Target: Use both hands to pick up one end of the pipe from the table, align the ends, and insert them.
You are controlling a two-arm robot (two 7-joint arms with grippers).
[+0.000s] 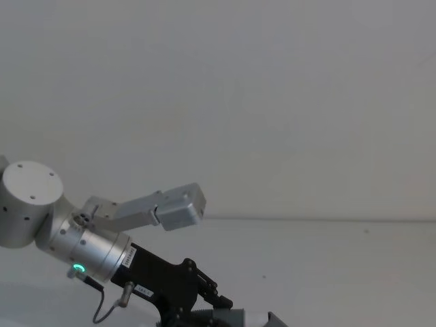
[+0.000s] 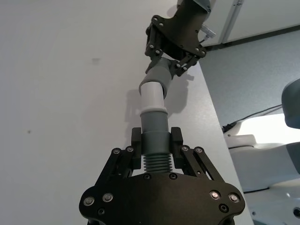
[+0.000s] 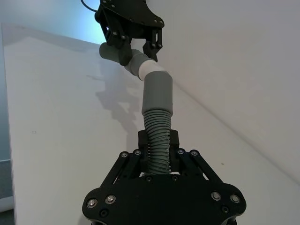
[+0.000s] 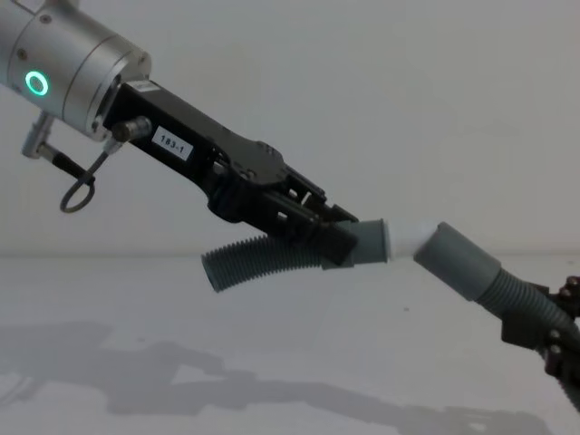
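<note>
Above the table (image 4: 272, 362), left hand (image 4: 340, 240) clamped on white-tipped pipe (image 4: 263, 258), right hand (image 4: 530, 322) gripping socket pipe (image 4: 503, 288), tip (image 4: 403, 237) at socket mouth (image 4: 437, 245)

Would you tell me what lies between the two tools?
In the chest view, the white tip from the left tool meets the grey socket cuff from the right tool at an angle; nothing else lies between.
</note>
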